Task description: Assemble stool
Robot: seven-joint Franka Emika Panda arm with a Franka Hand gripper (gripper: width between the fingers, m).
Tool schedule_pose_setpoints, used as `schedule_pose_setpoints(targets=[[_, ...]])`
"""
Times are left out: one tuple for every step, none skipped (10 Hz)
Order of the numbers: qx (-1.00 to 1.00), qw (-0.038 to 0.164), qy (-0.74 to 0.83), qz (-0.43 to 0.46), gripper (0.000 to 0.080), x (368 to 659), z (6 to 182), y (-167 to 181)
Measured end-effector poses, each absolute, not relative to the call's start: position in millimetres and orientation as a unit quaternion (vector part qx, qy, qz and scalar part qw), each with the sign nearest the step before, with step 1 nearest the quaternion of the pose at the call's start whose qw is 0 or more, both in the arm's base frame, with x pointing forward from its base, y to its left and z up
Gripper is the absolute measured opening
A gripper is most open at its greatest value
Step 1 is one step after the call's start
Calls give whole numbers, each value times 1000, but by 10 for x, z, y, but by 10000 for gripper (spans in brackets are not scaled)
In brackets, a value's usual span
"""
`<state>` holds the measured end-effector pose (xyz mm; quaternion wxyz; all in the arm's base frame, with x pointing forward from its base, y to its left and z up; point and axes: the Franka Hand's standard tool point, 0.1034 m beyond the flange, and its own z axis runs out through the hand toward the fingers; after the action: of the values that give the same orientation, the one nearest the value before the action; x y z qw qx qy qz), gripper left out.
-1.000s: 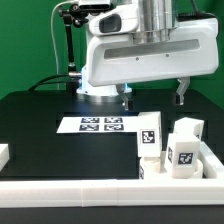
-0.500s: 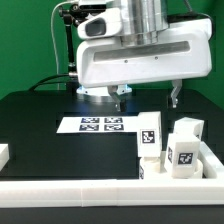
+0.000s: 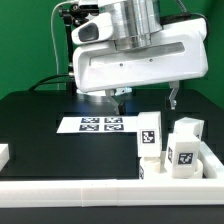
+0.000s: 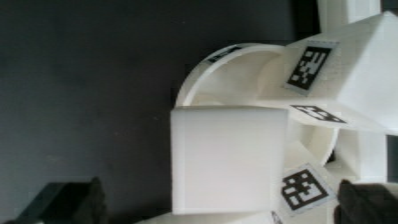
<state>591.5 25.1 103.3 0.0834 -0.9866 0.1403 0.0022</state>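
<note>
Several white stool legs with black-and-white tags stand in the exterior view's right front corner: one, another. My gripper hangs open and empty in the air above and behind them, its fingertips well apart. In the wrist view a white leg block lies under the gripper, between the two dark fingertips and apart from them. The round disc seat curves behind it among tagged legs. I can partly make out the seat in the exterior view.
The marker board lies flat on the black table at mid-view. White border rails run along the front and the exterior view's right. A small white part sits at the left edge.
The arm and its open gripper have shifted a little to the exterior view's left. The legs have not moved.
</note>
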Motion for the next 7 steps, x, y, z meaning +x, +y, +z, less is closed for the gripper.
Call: schedule_pose_setpoints(targets=[[-986, 82, 142, 3, 649, 5947, 993, 259], [-987, 81, 139, 1, 649, 5986, 967, 298], [-988, 79, 136, -5, 649, 6005, 943, 339], [-988, 79, 136, -3, 649, 5994, 916, 339], [-987, 79, 137, -2, 617, 5992, 912, 358], [-988, 79, 136, -2, 617, 5994, 909, 376], [-988, 78, 136, -1, 482, 5990, 899, 376]])
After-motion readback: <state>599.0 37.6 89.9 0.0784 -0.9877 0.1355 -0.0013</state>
